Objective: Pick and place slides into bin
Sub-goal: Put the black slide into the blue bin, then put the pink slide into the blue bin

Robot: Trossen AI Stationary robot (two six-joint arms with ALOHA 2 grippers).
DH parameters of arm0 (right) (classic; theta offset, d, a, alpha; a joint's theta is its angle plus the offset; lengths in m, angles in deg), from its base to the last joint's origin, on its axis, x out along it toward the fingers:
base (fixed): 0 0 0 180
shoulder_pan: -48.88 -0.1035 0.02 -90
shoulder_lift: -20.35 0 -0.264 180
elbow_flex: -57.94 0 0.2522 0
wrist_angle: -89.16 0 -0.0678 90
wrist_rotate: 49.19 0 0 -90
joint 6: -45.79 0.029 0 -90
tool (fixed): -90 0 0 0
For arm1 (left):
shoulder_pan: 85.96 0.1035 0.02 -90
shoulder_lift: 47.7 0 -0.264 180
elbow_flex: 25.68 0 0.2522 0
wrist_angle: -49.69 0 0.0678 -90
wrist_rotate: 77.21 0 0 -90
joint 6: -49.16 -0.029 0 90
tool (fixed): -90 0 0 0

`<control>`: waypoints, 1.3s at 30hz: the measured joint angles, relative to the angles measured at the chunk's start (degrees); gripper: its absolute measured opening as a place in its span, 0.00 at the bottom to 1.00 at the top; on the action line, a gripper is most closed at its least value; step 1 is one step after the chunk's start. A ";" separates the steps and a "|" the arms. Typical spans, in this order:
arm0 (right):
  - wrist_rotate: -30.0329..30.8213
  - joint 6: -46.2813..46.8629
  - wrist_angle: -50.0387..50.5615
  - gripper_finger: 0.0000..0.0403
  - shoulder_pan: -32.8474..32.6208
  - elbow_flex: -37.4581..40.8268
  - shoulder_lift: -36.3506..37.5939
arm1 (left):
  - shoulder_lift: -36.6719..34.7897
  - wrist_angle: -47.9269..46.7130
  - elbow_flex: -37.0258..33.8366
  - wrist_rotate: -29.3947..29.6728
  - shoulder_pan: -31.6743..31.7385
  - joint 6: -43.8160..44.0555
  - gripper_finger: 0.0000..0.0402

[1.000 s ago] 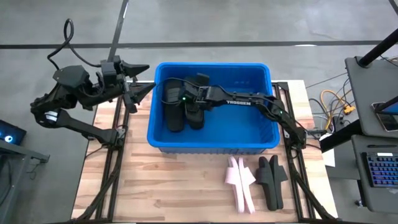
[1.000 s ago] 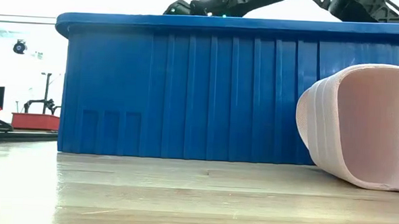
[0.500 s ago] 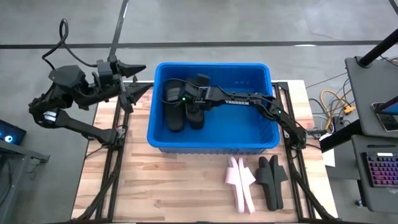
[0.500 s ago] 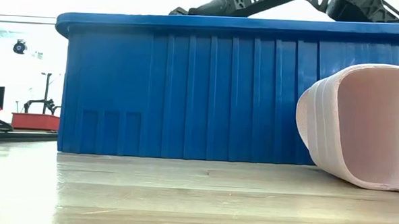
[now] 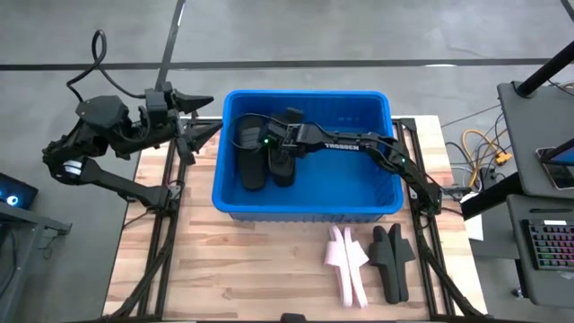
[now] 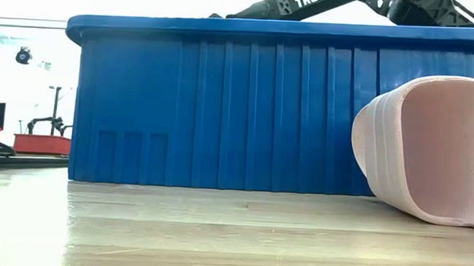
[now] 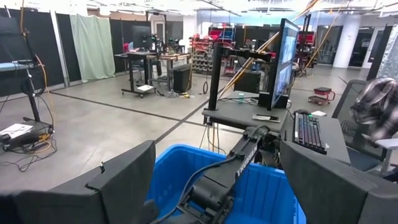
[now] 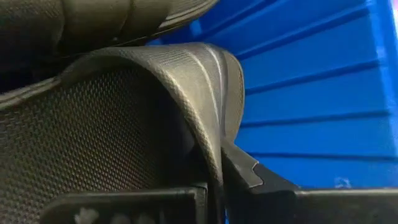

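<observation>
Bin: right claw pinching black slide.

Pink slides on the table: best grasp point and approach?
The pink slides lie on their sides on the table, front of the bin, beside two black slides. Likely best: come straight down and pinch across one's narrow upturned edge mid-length. From the side away from the black slides there looks to be more finger room.

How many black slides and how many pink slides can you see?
Black slides: 4, two in the bin and two on the table
Pink slides: 2, on the table
Total: 6
</observation>
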 joint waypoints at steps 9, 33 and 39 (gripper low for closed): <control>-4.79 0.67 0.38 0.11 0.69 -0.24 0.07 | 0.16 -0.03 -0.04 -0.08 0.00 0.00 0.82; -10.97 -5.08 8.00 0.73 -0.92 -8.12 0.31 | 0.30 -0.44 -0.07 -0.22 0.00 -3.02 0.82; -5.67 8.21 11.77 0.73 -2.43 -13.27 0.54 | -0.66 -2.81 -0.09 -0.32 -0.01 -3.12 0.82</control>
